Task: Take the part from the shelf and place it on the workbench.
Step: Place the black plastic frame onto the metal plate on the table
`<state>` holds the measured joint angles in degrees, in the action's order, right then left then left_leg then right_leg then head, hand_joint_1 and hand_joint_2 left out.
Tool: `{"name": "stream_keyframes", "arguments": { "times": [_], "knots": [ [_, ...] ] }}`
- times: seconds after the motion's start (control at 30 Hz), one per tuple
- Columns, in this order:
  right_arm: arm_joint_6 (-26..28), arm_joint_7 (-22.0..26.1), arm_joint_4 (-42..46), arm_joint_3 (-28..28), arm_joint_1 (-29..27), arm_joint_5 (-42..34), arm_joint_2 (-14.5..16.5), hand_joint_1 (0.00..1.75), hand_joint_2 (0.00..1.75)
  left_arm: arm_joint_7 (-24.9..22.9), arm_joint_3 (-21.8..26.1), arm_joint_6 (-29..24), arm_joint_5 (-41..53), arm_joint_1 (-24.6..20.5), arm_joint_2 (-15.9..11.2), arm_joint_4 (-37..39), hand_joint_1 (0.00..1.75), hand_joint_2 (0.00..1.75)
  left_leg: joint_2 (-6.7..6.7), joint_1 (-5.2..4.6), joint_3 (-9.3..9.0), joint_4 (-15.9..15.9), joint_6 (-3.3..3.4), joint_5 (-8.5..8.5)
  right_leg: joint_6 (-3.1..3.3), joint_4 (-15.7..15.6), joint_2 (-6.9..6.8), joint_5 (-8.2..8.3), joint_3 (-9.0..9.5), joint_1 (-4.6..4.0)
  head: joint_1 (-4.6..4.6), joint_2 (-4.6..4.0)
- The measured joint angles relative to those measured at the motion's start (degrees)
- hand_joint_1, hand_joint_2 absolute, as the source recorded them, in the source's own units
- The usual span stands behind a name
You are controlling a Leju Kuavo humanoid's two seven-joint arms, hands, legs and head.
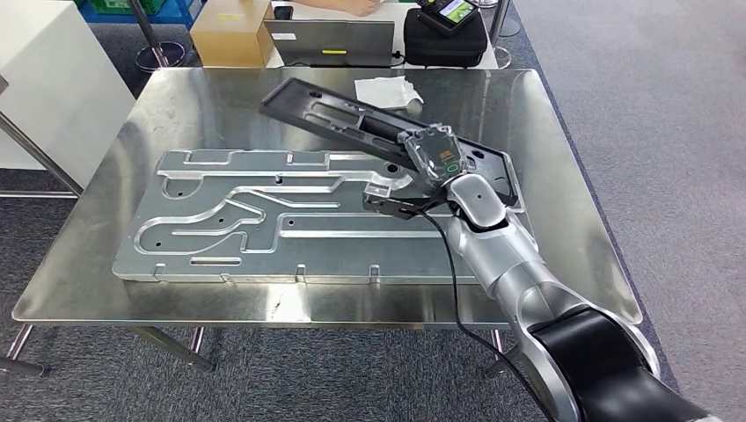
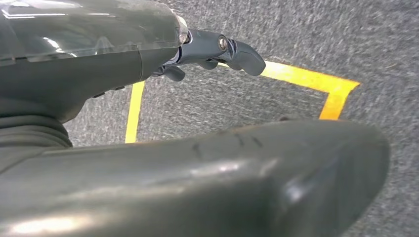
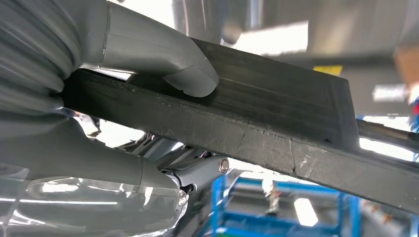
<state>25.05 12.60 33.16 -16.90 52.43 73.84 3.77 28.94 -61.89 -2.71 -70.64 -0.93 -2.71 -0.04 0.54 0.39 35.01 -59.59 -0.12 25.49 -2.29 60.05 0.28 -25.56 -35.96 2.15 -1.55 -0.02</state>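
The part is a long, flat black panel (image 1: 327,109) with cut-outs, lying slanted over the far right of the workbench (image 1: 528,105), its far end toward the back. My right hand (image 1: 429,160) grips it a little right of its middle above a large grooved aluminium plate (image 1: 264,220) that lies on the bench. Whether the panel touches the plate I cannot tell. In the right wrist view the grey thumb (image 3: 184,69) presses on the black panel's (image 3: 281,118) flat face, with the fingers beneath its edge. My left hand (image 2: 212,52) hangs over grey carpet, holding nothing, its fingers apart from the thumb.
A white crumpled cloth (image 1: 387,90) lies on the bench behind the panel. Beyond the bench stand a laptop (image 1: 330,41), a black bag (image 1: 444,40) and a cardboard box (image 1: 230,33), with a person's hand (image 1: 352,7) there. Yellow floor tape (image 2: 316,84) marks the carpet.
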Motion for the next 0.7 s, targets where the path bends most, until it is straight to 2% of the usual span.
{"name": "stream_keyframes", "arguments": {
  "times": [0.17, 0.5, 0.53, 0.63, 0.67, 0.7],
  "knots": [
    [0.06, 0.1, -3.43, -1.61, 0.08, 0.49, 1.19, 1.75, 1.75, -0.23, -0.4, -0.88, -0.01, -0.09, 2.06, -0.03, 0.0, 0.0, -0.01, 0.0, 0.01, 0.0, 0.0, 0.0, -0.02, -0.04, 0.01, 0.01, 0.0, 0.0, 0.0, 0.0],
    [-0.94, 2.53, -7.83, -4.8, 0.44, 4.64, 4.26, 1.75, 1.75, -1.74, -1.29, -4.54, -0.85, -0.65, 3.74, -1.67, 0.0, 0.0, -0.05, 0.01, -0.01, 0.0, 0.0, 0.0, -0.04, -0.04, 0.06, 0.03, -0.02, -0.02, 0.0, 0.0],
    [-1.19, 2.85, -8.29, -5.3, 0.43, 5.03, 4.75, 1.31, 1.75, -1.88, -1.34, -5.0, -0.92, -0.74, 3.94, -1.99, 0.0, 0.0, -0.05, 0.01, 0.0, 0.0, 0.0, 0.0, -0.04, -0.04, 0.05, 0.03, -0.02, -0.02, 0.0, 0.0],
    [-1.94, 3.96, -9.53, -6.37, 0.38, 5.47, 6.0, 0.0, 1.75, -1.92, -1.44, -6.38, -1.24, -0.94, 4.7, -2.91, 0.0, 1.31, -0.05, 0.01, 0.0, 0.0, 0.0, 0.0, -0.04, -0.04, 0.05, 0.04, -0.01, -0.01, 0.0, 0.0],
    [-2.12, 4.28, -9.85, -6.61, 0.36, 5.45, 6.38, 0.0, 1.75, -1.82, -1.49, -6.82, -1.3, -1.03, 4.98, -3.2, 0.0, 1.75, -0.05, 0.0, 0.0, 0.0, 0.0, 0.0, -0.05, -0.04, 0.06, 0.04, -0.01, -0.01, 0.0, 0.0],
    [-2.24, 4.55, -10.15, -6.87, 0.32, 5.42, 6.77, 0.0, 1.75, -1.72, -1.56, -7.26, -1.31, -1.14, 5.28, -3.49, 0.0, 1.31, -0.05, 0.0, 0.0, 0.0, 0.0, 0.0, -0.05, -0.05, 0.06, 0.04, -0.01, 0.0, 0.0, 0.0]
  ]
}}
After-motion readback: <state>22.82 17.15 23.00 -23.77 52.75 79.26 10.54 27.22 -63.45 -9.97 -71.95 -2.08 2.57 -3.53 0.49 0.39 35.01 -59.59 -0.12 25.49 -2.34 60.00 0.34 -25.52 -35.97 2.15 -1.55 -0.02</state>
